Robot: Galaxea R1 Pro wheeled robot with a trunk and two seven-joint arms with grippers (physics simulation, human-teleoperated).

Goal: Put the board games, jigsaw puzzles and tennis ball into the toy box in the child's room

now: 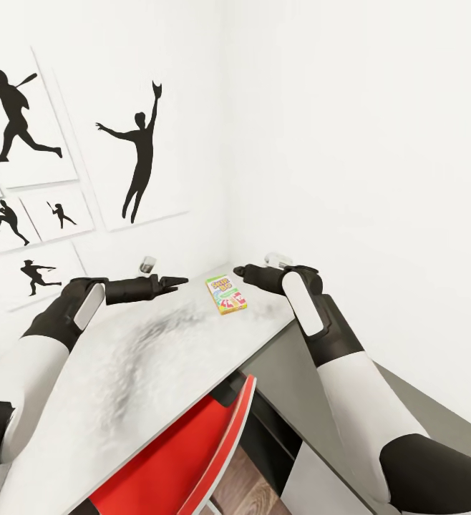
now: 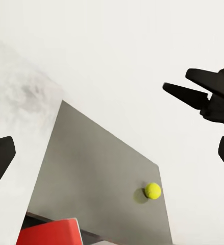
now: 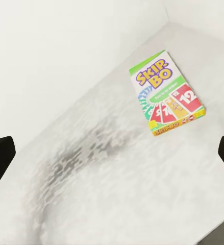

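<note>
Head view: the Skip-Bo box [image 1: 226, 295] is lying flat on the white table [image 1: 121, 372] near the wall corner, between the two grippers. The left gripper [image 1: 175, 281] is hovering over the table with its tips wide apart, holding nothing; the right gripper [image 1: 241, 271] is hanging just beside the box, and its spread is not showing clearly here. A red chair [image 1: 185, 458] is sitting under the table edge.

Left wrist view: the tennis ball [image 2: 152, 190] is showing against a grey surface [image 2: 101, 178], and the right gripper [image 2: 185, 93] is showing opposite, its fingers slightly parted.

Right wrist view: the fingers [image 3: 0, 155] are standing wide apart, released, with the box [image 3: 166, 92] lying ahead on the table [image 3: 91, 178], untouched.
</note>
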